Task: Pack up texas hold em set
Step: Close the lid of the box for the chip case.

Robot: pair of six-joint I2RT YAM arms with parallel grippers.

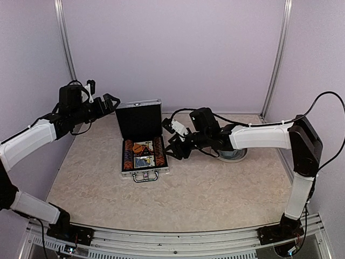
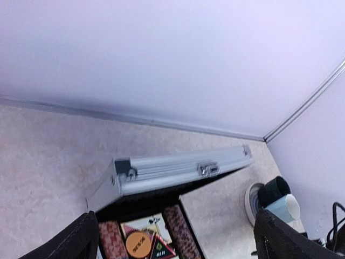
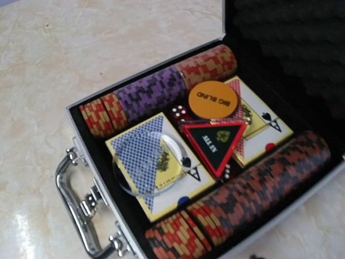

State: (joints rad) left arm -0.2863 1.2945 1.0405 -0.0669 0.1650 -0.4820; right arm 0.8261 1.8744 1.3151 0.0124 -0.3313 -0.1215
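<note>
1. The packing part looks pretty much done. The briefcase (image 1: 144, 171) sits open on the tabletop (image 1: 215, 189), left of centre, with its lid (image 1: 139, 121) standing upright at the back.
2. The right wrist view shows it loaded. Poker chips (image 3: 153, 91) run in rows down both sides and the card boxes (image 3: 148, 129) lie in the middle. The triangular marker (image 3: 214, 147), clear disc (image 3: 148, 164) and orange disc (image 3: 213, 100) rest on top of the boxes, and the dice (image 3: 179, 113) are tucked in between. I can't spot any set piece outside the case.
3. So I'd say you're at the close-the-lid step.
4. Your left claw (image 1: 111, 102) is wide open and empty, up by the lid's top left corner. Its fingers (image 2: 81, 240) sit at either side of the wrist view, looking down over the lid's top edge.
5. Your right claw (image 1: 173, 144) is low, just beside the case's right wall. I can't tell how its jaws stand, since the overhead view is too small and its own camera doesn't show the fingers. Nothing shows in it.
6. Next you'd want the left claw to push the lid's top edge forward and down.
7. Get the right claw clear first, or it could get pinched.
8. The marker and discs sit proud of the boxes, so go gently in case the lid catches on them.
9. After that it's the latches by the handle (image 3: 75, 199).
</note>
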